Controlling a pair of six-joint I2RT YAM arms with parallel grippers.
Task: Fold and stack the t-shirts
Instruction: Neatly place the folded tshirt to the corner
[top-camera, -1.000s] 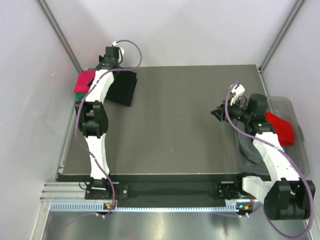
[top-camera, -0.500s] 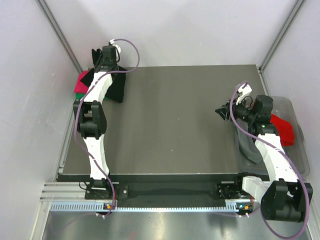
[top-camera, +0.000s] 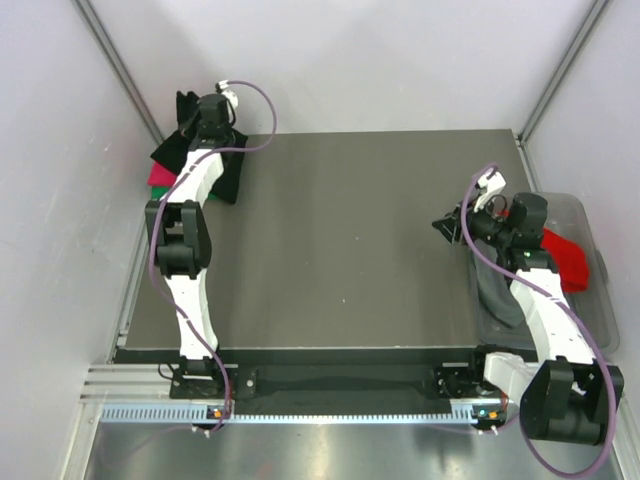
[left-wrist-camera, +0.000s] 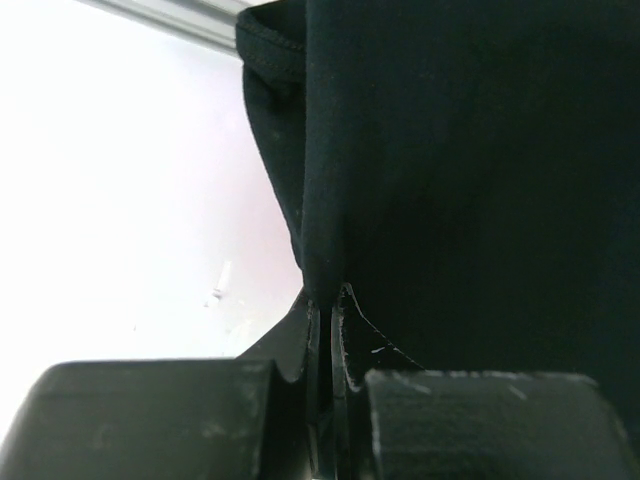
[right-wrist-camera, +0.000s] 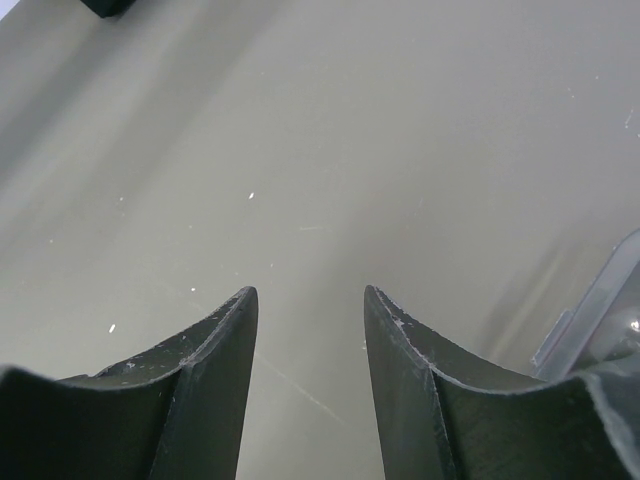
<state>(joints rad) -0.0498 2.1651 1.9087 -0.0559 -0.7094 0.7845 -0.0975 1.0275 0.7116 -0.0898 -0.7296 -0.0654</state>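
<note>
The worktop (top-camera: 350, 240) is a dark grey, matte surface. A black tee (top-camera: 232, 177) rests partly on its far left corner, next to a pink tee (top-camera: 160, 176). A clear bin (top-camera: 597, 300) stands at its right edge.

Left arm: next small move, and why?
Probably lower and let go. The left gripper is shut on the black t-shirt, which hangs at the table's far-left corner, partly over the pink-red t-shirt lying there. The right gripper is open, holding nothing.
</note>
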